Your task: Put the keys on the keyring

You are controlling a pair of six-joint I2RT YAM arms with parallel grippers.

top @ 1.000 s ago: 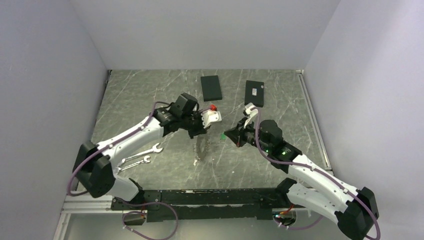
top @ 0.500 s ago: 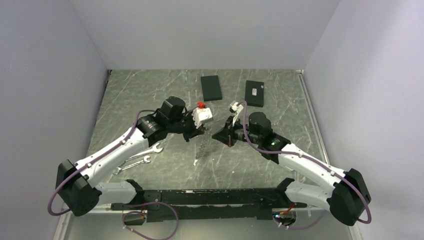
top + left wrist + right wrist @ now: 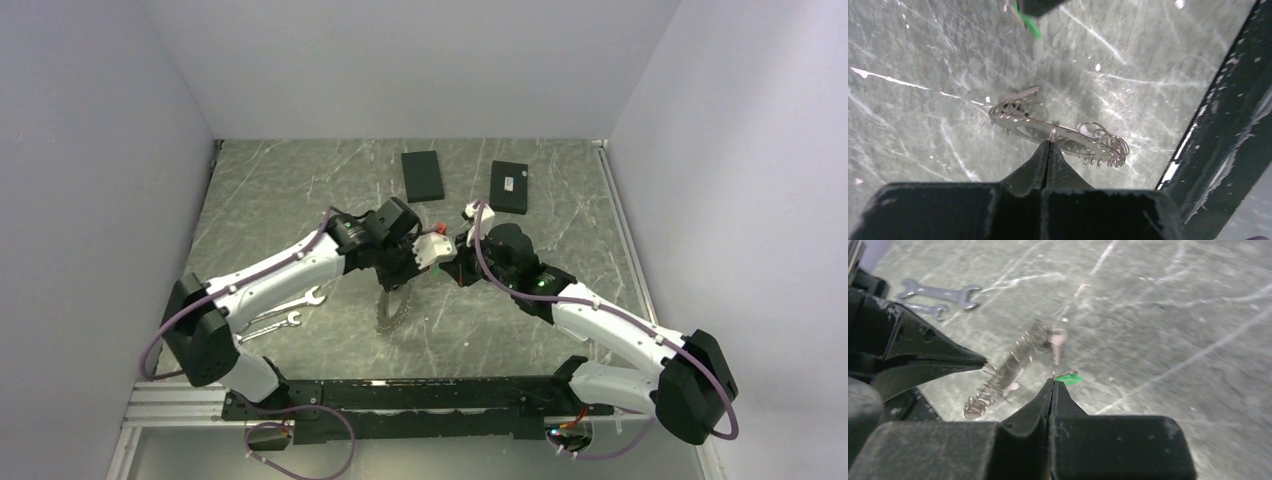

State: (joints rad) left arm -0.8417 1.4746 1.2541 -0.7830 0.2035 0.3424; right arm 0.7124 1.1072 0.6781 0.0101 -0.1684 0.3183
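The keyring [image 3: 388, 312] is a dark toothed metal ring that hangs tilted at mid-table. My left gripper [image 3: 396, 284] is shut on its upper edge. In the left wrist view [image 3: 1049, 142] the jaws pinch the keyring [image 3: 1068, 136], which has several small wire loops along its edge. My right gripper [image 3: 448, 267] is just right of the left one. In the right wrist view [image 3: 1052, 381] it is shut on the small ring of a silver key [image 3: 1057, 342] with a green tag [image 3: 1068, 377]. That key hangs next to the blurred keyring [image 3: 1003, 371]. The green tag [image 3: 1029, 24] shows above the keyring.
Two flat black boxes [image 3: 422, 175] [image 3: 509, 186] lie at the back of the marble table. Two wrenches [image 3: 285, 305] [image 3: 266, 327] lie left of the keyring and show in the right wrist view [image 3: 943, 292]. The left gripper's fingers [image 3: 923, 357] fill that view's left side.
My left gripper has moved toward the front and turned, so the keyring now shows its toothed face. The two grippers have closed in until they almost touch.
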